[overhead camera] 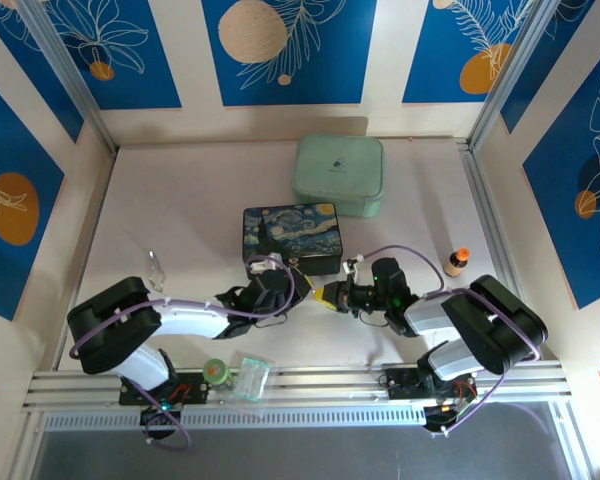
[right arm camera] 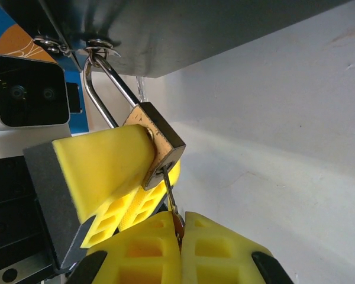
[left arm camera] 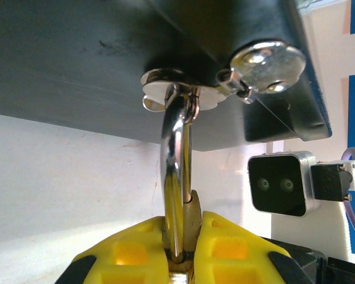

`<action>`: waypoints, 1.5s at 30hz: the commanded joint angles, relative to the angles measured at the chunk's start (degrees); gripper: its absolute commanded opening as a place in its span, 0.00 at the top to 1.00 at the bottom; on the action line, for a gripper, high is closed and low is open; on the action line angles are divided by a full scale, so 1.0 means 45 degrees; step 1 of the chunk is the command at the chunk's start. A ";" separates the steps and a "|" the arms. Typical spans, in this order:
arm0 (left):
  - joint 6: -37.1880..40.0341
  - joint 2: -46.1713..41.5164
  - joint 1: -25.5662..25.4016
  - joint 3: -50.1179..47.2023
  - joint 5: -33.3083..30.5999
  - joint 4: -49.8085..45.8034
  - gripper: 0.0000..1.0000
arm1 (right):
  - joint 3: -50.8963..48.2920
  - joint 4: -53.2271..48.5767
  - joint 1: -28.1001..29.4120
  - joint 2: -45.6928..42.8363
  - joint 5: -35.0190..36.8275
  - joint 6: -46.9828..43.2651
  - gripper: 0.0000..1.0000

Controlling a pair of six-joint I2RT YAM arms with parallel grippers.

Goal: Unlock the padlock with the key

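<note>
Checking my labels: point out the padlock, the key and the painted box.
padlock (right arm camera: 160, 141), right wrist view, on its brass body.
key (right arm camera: 171, 195), right wrist view, on the thin blade under the lock.
painted box (overhead camera: 290, 234), top external view, middle of its lid.

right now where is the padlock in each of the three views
Top external: padlock just below centre, tiny, at the near edge of the painted box.
Left wrist: padlock at lower centre, shackle rising to the box.
Right wrist: padlock left of centre, hanging tilted.
Shared landmark: the painted box it hangs from.
</note>
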 commanded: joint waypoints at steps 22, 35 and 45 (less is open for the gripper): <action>-0.0377 -0.0507 0.0059 0.0413 0.0692 0.0978 1.00 | 0.0871 0.0403 -0.0273 0.1047 0.0014 -0.0457 1.00; -0.0542 -0.0232 0.0050 0.0497 0.1139 0.1507 1.00 | 0.1239 0.1250 -0.0487 0.1132 -0.0762 -0.0233 1.00; -0.0848 -0.0447 0.0030 0.0248 0.1191 0.1747 1.00 | 0.1158 0.2934 -0.1328 0.2527 -0.1748 0.1455 1.00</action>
